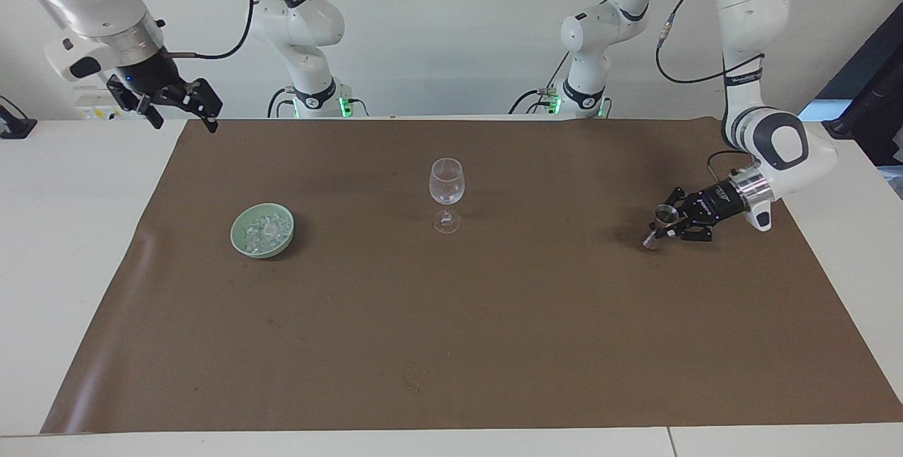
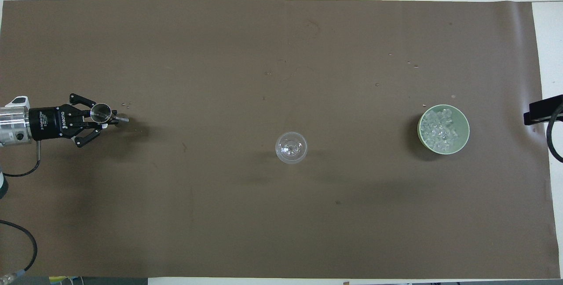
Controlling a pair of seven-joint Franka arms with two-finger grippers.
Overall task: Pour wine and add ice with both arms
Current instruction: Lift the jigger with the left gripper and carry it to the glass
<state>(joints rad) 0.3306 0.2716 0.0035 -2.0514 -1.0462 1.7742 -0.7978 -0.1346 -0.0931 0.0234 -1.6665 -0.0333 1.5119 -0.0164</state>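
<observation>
A clear wine glass (image 1: 446,185) stands upright mid-mat; it also shows in the overhead view (image 2: 291,147). A green bowl (image 1: 240,242) holds the ice (image 1: 267,230), toward the right arm's end; the overhead view shows the bowl (image 2: 465,122) and the ice (image 2: 437,129) too. My left gripper (image 1: 670,226) (image 2: 105,118) is shut on a small metal jigger (image 1: 662,221) (image 2: 100,111), tilted low over the mat at the left arm's end. My right gripper (image 1: 180,110) waits open and raised over the mat's corner at the right arm's end.
A brown mat (image 1: 494,337) covers most of the white table. A few small drops lie on the mat by the jigger (image 2: 127,105) and near the bowl (image 2: 411,64). A black fixture shows at the overhead view's edge.
</observation>
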